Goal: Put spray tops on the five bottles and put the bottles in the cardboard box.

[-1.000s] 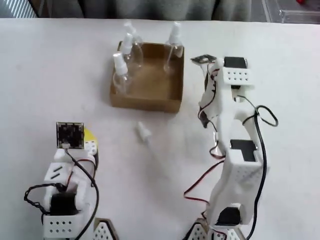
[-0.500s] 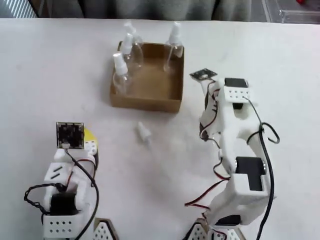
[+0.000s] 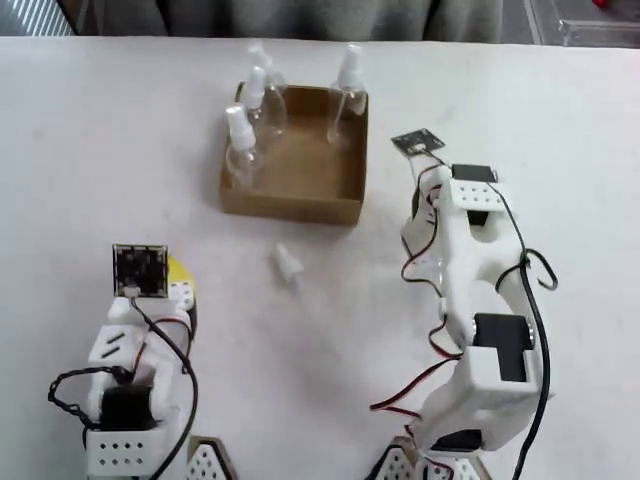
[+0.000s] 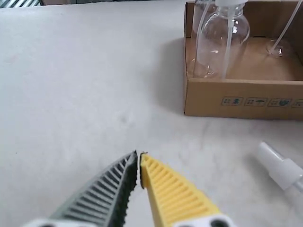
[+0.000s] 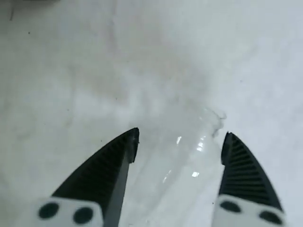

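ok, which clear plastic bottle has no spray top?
The clear plastic bottle at the right gripper, bare open neck; the four in the brown cardboard box wear white spray tops.

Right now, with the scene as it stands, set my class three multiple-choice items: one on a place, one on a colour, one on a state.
1. Where is the loose spray top?
A. On the table, between the cardboard box and the arms
B. Inside the box
C. Screwed onto a bottle

2. What colours are the left gripper's fingers?
A. Both red
B. Both blue
C. Grey and yellow

3. How is the clear bottle at the right gripper?
A. Fitted with a spray top
B. Neck bare and open
C. Full of dark liquid

Answers:
1 A, it lies on the white surface on the arms' side of the box.
2 C, one grey and one yellow finger meet at the tips.
3 B, the neck ends in an open rim.
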